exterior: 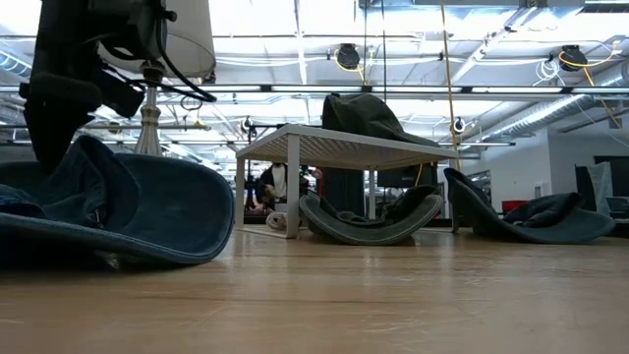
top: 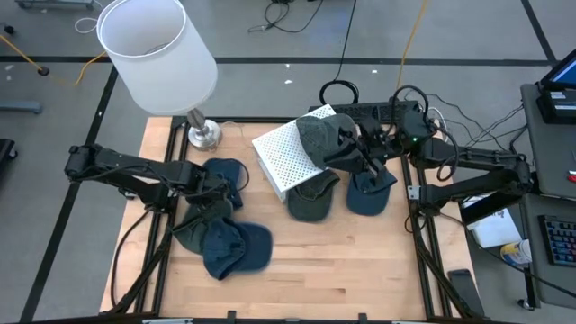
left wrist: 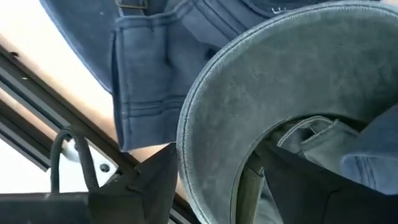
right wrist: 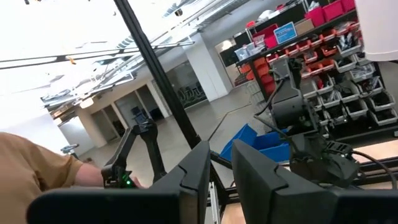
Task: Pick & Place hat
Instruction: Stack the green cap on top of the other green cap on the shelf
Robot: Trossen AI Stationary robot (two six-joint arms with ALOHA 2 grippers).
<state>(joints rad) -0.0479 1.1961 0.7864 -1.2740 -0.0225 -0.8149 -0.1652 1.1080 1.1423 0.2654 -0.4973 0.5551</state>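
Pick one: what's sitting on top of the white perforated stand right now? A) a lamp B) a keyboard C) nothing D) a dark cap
D: a dark cap rests on top of the white perforated stand, seen from above and, in the low view, as a dark mound on the white shelf.

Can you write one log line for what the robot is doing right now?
left gripper: open around green hat brim | right gripper: empty, raised above white shelf
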